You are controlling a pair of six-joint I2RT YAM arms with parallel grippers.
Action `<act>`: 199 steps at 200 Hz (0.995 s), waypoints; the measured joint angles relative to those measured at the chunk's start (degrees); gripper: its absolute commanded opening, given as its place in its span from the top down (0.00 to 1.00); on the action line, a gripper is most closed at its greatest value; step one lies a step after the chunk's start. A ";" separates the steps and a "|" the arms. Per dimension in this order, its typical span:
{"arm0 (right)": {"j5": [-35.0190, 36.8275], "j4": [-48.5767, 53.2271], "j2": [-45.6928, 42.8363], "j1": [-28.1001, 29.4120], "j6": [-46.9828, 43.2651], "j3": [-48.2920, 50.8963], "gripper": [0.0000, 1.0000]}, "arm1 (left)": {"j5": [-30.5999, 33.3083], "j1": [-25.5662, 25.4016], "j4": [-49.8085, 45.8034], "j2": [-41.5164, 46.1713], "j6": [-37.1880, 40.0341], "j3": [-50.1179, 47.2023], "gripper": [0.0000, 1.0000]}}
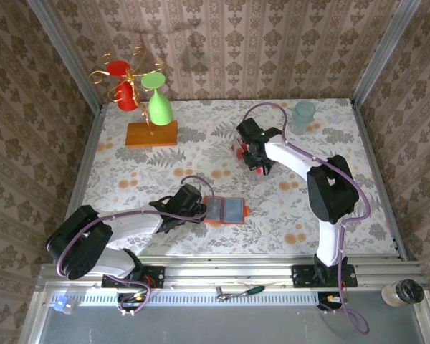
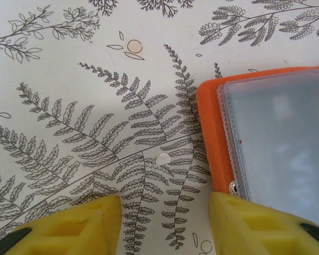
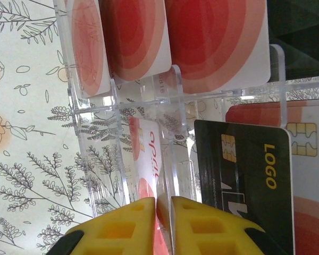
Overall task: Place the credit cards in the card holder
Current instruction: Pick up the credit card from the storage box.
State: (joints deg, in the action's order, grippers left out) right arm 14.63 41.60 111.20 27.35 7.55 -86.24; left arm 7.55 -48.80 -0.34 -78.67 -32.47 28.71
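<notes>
Grip: right end effector (image 3: 163,226) pinches credit card (image 3: 148,154) | left end effector (image 2: 165,228) spread, beside card holder (image 2: 210,133)

Top view was bright, lit evenly from overhead; shadows soft. Wire stand (image 1: 132,79) threw faint shadow on back wall (image 1: 272,43). Wall edges leaned outward (wide-lens stretch). Left wrist view was sharp on tablecloth (image 2: 95,106) print; pale glare lay on wallet (image 2: 276,143) clear window; left fingers (image 2: 69,228) slightly soft. Right wrist view had bright glints on clear rack (image 3: 122,111); right fingers (image 3: 117,228) blurred, top right corner dark.
</notes>
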 measured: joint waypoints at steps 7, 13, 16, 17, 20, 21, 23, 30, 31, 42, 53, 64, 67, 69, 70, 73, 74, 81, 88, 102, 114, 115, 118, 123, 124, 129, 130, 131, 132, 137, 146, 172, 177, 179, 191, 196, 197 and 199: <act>-0.02 0.00 0.00 0.00 -0.13 0.00 0.89 | 0.00 0.00 0.00 0.00 0.00 0.00 0.52; -0.07 0.02 0.00 0.00 -0.24 -0.02 0.93 | 0.00 0.00 0.00 0.00 0.00 0.00 0.52; -0.17 0.04 0.00 0.00 0.00 -0.09 0.94 | 0.00 0.00 0.00 0.00 0.00 0.00 0.52; -0.24 0.04 0.00 0.00 0.02 -0.11 0.95 | 0.00 0.00 0.00 0.00 0.00 0.00 0.52; -0.48 0.04 0.00 0.00 -0.37 -0.22 0.96 | 0.00 0.00 0.00 0.00 0.00 0.00 0.52; -0.48 0.04 0.00 0.00 -0.33 -0.22 0.97 | 0.00 0.00 0.00 0.00 0.00 -0.02 0.52; -0.55 0.02 0.00 0.02 -0.07 -0.33 0.98 | 0.00 0.00 0.00 0.00 0.00 0.00 0.52; -0.87 0.02 0.00 0.02 -0.11 -0.52 1.00 | 0.00 0.00 0.00 0.00 0.00 0.00 0.52; -0.94 0.02 0.00 0.02 -0.46 -0.55 1.00 | 0.00 0.00 0.00 0.00 0.00 0.00 0.52; -1.31 0.04 -0.02 0.00 -0.44 -0.70 1.00 | 0.00 0.00 0.00 0.00 0.00 0.00 0.52; -1.57 0.07 -0.04 0.00 -0.46 -0.76 1.00 | 0.00 0.00 0.00 0.00 0.00 0.00 0.52; -1.84 0.15 -0.24 0.00 -0.50 -0.79 1.00 | 0.00 0.00 0.00 0.00 0.00 0.00 0.52; -1.92 0.22 -0.31 0.00 -0.50 -0.79 1.00 | 0.00 0.00 0.00 0.00 0.00 0.00 0.52; -2.01 0.26 -0.39 0.00 -0.50 -0.79 1.00 | 0.00 0.00 0.00 0.00 -0.02 0.00 0.52; -2.03 0.28 -0.39 0.00 -0.50 -0.79 1.00 | 0.00 0.00 0.00 0.00 0.00 0.00 0.52; -2.25 0.44 -0.59 0.00 -0.50 -0.79 1.00 | 0.00 0.00 0.00 0.00 0.00 -0.02 0.52; -2.29 0.44 -0.61 0.00 -0.50 -0.79 1.00 | 0.00 0.00 0.00 0.00 0.00 0.00 0.52; -2.73 0.66 -1.09 0.00 -0.50 -0.79 1.00 | 0.00 0.00 0.00 0.00 0.00 -0.02 0.52; -3.17 0.81 -1.81 0.00 -0.48 -0.79 1.00 | 0.00 0.00 0.00 0.00 0.00 0.00 0.52; -4.33 0.92 -3.78 0.00 -0.28 -0.79 1.00 | 0.00 0.00 0.00 0.00 -0.02 -0.02 0.52; -5.92 0.85 -6.14 0.00 0.17 -0.74 1.00 | 0.02 0.00 0.00 0.00 -0.02 0.00 0.52; -5.97 0.83 -6.27 0.00 0.17 -0.72 1.00 | 0.02 0.00 0.00 0.00 -0.04 0.00 0.52; -6.40 0.79 -6.91 0.00 0.20 -0.66 1.00 | 0.04 0.00 0.00 0.00 -0.02 -0.02 0.52; -7.17 0.68 -8.11 0.02 0.46 -0.50 1.00 | 0.11 0.00 0.00 0.00 -0.04 -0.02 0.52; -7.41 0.63 -8.44 0.02 0.55 -0.44 1.00 | 0.15 0.00 0.00 0.00 -0.04 0.00 0.52; -8.13 0.33 -9.57 0.11 0.90 -0.07 1.00 | 0.17 0.00 0.00 0.00 -0.04 -0.02 0.52; -8.44 0.20 -9.94 0.15 1.05 0.09 1.00 | 0.17 0.00 0.00 0.00 -0.04 -0.02 0.52; -8.55 0.17 -10.12 0.17 1.09 0.15 1.00 | 0.17 0.00 0.00 0.00 -0.04 -0.02 0.52; -8.68 0.13 -10.29 0.17 1.18 0.22 1.00 | 0.17 0.00 0.00 0.02 -0.04 -0.02 0.52; -9.49 -0.46 -11.63 0.28 1.68 0.92 1.00 | 0.20 -0.02 0.00 0.02 -0.07 -0.02 0.52; -11.39 -1.68 -14.21 0.52 2.89 2.75 1.00 | 0.22 -0.11 0.00 0.04 -0.09 -0.04 0.52; -17.38 -6.97 -19.93 2.32 7.26 10.78 1.00 | 0.52 -0.42 0.35 0.81 -0.35 -0.76 0.52; -18.71 -8.39 -20.68 2.80 8.31 12.70 1.00 | 0.61 -0.55 0.44 1.07 -0.52 -1.03 0.52; -19.08 -8.72 -20.90 2.91 8.61 13.25 1.00 | 0.61 -0.61 0.44 1.16 -0.52 -1.09 0.52; -22.27 -12.61 -22.14 4.02 11.67 18.45 1.00 | 0.63 -0.96 0.44 1.97 -0.94 -1.73 0.52; -23.39 -14.01 -22.45 4.44 13.05 20.31 1.00 | 0.68 -1.09 0.37 2.29 -0.98 -1.95 0.52; -23.52 -14.23 -22.49 4.50 13.18 20.57 1.00 | 0.66 -1.11 0.39 2.36 -1.01 -2.01 0.52; -23.98 -14.71 -22.60 4.66 13.66 21.38 1.00 | 0.68 -1.16 0.39 2.49 -1.03 -2.12 0.52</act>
State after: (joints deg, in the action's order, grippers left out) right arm -9.34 26.89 88.60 32.01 21.21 -64.86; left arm 8.23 -49.95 0.05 -76.18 -33.50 26.59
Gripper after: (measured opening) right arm 0.064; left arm 0.478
